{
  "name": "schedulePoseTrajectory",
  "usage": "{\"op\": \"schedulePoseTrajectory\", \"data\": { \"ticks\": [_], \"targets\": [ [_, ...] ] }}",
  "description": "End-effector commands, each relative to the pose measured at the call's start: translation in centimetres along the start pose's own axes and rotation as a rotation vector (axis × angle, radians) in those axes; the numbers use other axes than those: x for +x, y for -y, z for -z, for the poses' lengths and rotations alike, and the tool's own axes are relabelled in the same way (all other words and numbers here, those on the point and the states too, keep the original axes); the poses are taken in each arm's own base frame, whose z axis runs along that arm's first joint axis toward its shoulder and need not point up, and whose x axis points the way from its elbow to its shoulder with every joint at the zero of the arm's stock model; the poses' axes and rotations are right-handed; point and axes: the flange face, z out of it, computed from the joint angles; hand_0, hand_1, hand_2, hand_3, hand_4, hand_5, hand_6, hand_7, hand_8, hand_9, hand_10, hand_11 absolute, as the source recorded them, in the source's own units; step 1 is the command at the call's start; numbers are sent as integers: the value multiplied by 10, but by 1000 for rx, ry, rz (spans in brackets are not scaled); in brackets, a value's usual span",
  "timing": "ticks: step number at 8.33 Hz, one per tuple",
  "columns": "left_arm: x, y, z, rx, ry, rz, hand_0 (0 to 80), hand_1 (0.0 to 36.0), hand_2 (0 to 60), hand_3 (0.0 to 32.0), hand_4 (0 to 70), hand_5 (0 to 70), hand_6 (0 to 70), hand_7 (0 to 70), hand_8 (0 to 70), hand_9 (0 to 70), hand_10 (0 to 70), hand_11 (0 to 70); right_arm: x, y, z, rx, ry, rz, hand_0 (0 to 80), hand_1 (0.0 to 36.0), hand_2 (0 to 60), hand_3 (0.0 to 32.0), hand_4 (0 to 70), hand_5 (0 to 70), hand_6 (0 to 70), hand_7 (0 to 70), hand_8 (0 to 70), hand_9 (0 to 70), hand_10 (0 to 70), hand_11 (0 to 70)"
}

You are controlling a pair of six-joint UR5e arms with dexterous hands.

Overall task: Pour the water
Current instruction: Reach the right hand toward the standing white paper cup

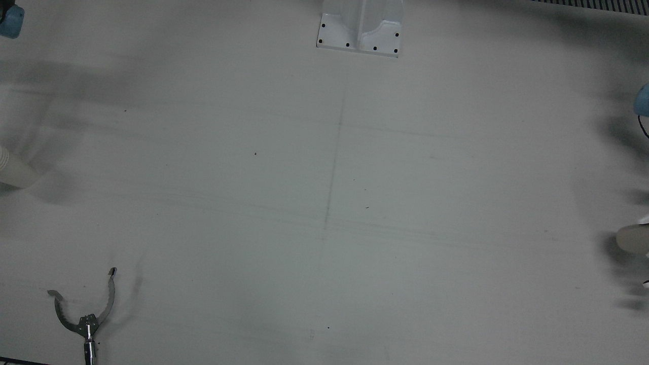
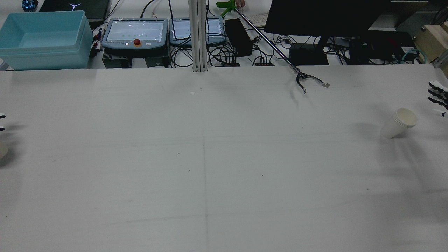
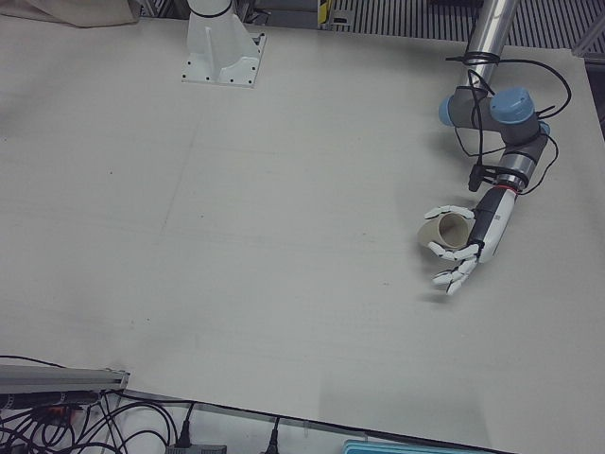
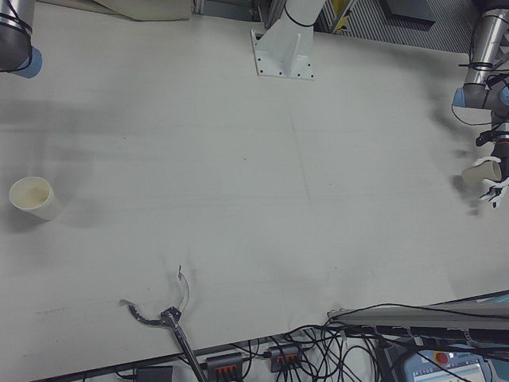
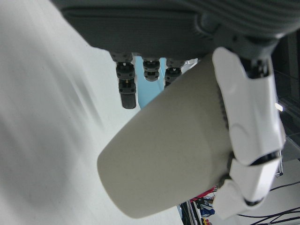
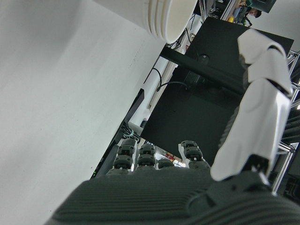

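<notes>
My left hand (image 3: 465,251) is shut on a paper cup (image 3: 448,230) and holds it upright just above the table, mouth facing up. In the left hand view the thumb (image 5: 248,122) presses on the paper cup (image 5: 173,150) with the other fingers behind it. A stack of white paper cups (image 2: 399,123) stands near the table's right edge, also seen as the cup stack (image 4: 32,197). My right hand (image 2: 438,96) hovers just beyond that stack, fingers apart and holding nothing. In its own view the cup stack (image 6: 159,16) lies ahead of the right hand (image 6: 187,187).
A metal reacher tool's claw (image 2: 308,80) rests open on the far table edge, its green handle held by a person's hand (image 2: 239,3). Behind the table are a teal bin (image 2: 42,38), teach pendants (image 2: 136,31) and a monitor (image 2: 325,17). A white pedestal (image 1: 360,28) stands at the robot's side.
</notes>
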Motion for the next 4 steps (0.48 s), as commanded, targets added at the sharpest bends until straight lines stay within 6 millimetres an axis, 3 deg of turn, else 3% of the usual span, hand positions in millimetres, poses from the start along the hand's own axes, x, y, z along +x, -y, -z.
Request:
{"op": "schedulePoseTrajectory", "data": {
  "ticks": [1,2,3,4],
  "targets": [
    [4,-11,-4,1,-3,1,547,287,600,0,700,700,160,213,62,100,156,232,18,7,41,3,-35,-40,459,162,125,0,0,0,0,0,57,94,93,153],
    [5,-18,-8,-7,-5,-3,548,286,600,0,700,700,159,213,62,100,156,231,44,14,39,9,-89,-17,457,142,76,0,0,0,0,0,55,94,91,149],
    [7,-25,-12,-13,-7,-5,547,285,600,0,700,700,157,212,60,99,156,232,46,16,41,10,-95,21,440,125,61,0,0,0,0,0,55,94,93,150],
    [7,-28,-14,-18,-8,-4,548,283,600,0,700,700,156,212,60,99,154,229,47,17,42,11,-97,58,420,127,101,0,0,0,0,0,66,105,103,164]
  ]
}}
